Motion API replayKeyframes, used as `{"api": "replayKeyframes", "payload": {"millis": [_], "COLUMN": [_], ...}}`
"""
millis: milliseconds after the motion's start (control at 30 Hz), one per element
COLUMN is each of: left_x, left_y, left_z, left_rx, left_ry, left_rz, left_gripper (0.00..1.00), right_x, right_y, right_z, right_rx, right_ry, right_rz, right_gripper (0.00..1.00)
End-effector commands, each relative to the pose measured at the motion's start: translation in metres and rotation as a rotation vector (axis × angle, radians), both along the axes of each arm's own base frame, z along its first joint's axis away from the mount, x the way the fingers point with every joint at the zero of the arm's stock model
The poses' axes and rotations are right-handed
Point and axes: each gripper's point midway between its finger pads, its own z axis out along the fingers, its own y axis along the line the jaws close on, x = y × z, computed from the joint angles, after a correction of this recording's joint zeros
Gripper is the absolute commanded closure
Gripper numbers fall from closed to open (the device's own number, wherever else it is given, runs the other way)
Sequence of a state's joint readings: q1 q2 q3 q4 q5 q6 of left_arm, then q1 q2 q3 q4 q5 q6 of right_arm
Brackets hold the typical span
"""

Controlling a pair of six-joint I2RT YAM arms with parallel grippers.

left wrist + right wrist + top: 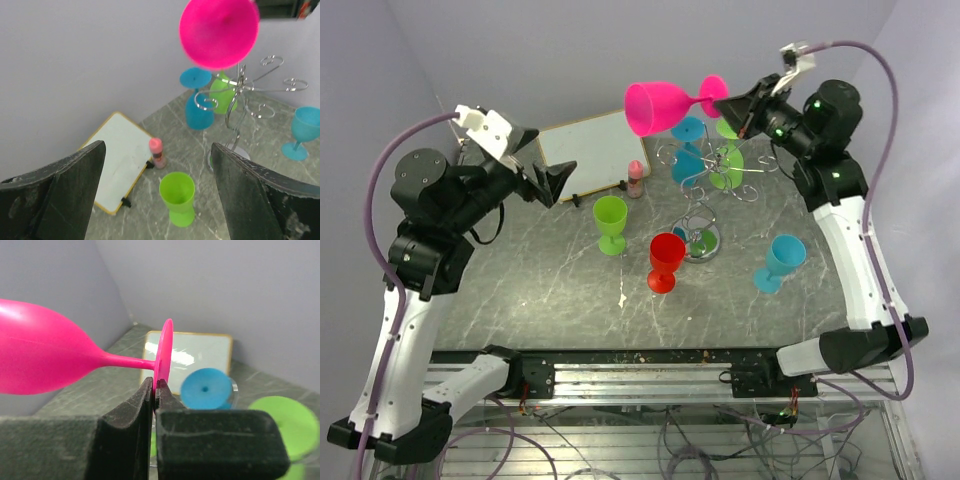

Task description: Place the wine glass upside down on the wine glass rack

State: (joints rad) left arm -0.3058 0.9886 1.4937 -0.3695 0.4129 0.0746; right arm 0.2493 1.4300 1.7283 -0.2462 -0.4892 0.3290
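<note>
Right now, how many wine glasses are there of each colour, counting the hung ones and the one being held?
Pink glass: 1
Blue glass: 2
Green glass: 2
Red glass: 1
Total: 6

Bright even light, soft shadows, glare on white board (182, 357), pink wine glass (219, 32) blurred close-up
</note>
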Motion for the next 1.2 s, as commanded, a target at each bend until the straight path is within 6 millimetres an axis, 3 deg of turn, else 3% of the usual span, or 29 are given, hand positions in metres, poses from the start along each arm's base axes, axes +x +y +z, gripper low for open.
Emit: {"api": "replayKeyframes", "payload": {"millis": [0,333,633,933,1167], "left_x": [-0.003,-0.023,-0.03,-0.031,-0.025], "left_y": [0.018,0.033,0.049,0.053,0.049], "left_z": [-0.027,-0.055,-0.059,-0.066,-0.067], "left_rx": [0.066,0.091,0.089,0.095,0.114], "left_ry": [0.038,0.067,0.063,0.075,0.094], "left_rz": [0.088,0.099,0.148,0.153,0.134], "left_gripper": [0.03,0.03,0.03,0.03,0.03], "right_x": [-0.016,-0.054,-0.091,-0.093,-0.069], "right_y": [-0.052,-0.173,-0.282,-0.338,-0.339], "right_z": [0.051,0.091,0.089,0.041,-0.009], "right_rx": [-0.121,-0.359,-0.562,-0.885,-1.156], "right_ry": [-0.216,-0.384,-0.335,-0.197,-0.179], "right_rz": [-0.187,-0.594,-1.06,-1.27,-1.131], "right_gripper": [1.0,1.0,1.0,1.0,1.0]}}
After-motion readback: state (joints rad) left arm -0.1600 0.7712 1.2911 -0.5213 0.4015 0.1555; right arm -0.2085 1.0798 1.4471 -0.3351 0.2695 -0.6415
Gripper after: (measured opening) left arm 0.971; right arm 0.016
